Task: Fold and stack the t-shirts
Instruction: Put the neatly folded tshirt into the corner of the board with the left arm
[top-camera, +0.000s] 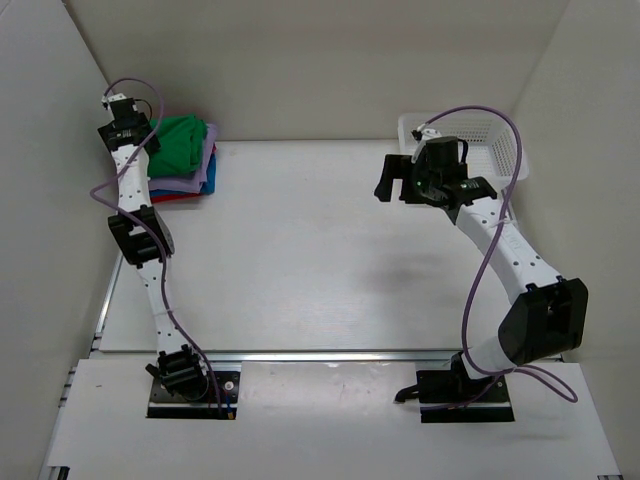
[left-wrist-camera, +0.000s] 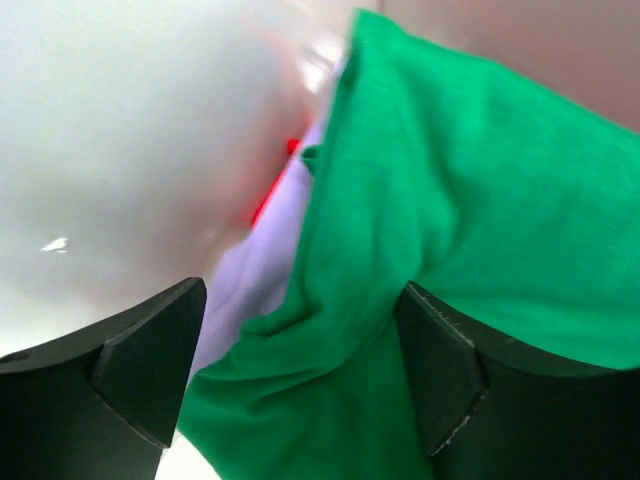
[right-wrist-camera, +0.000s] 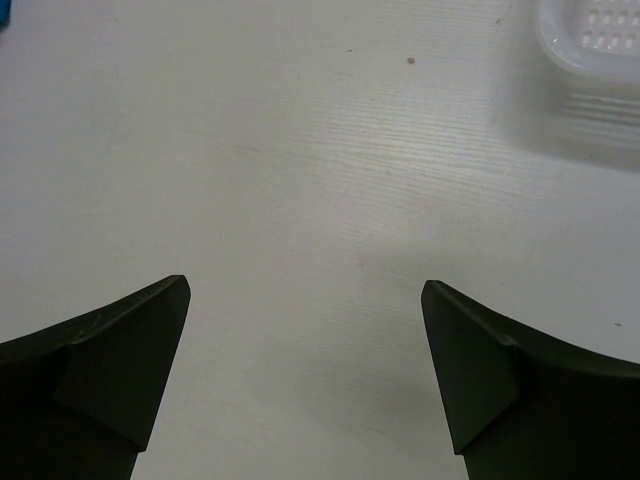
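White tabletop (top-camera: 300, 260) fills the walled cell. Just left of the basket (top-camera: 490, 135), the right jaws stand wide apart and empty above the tabletop. Far left of the basket, the left jaws stand wide apart, gripping nothing, over the green shirt (top-camera: 175, 140), which tops the stack of lavender shirt (top-camera: 203, 170), blue shirt (top-camera: 213, 152) and red shirt (top-camera: 165, 198).

Plain white table (top-camera: 330, 250) fills the middle of the frame, boxed in by white wall panels (top-camera: 320, 70) at left, top and right (kinda like a photo booth). Light's soft and even, with a faint shadow (top-camera: 415, 268) right of centre. Lower edge has what looks like a metal rail (top-camera: 330, 355).
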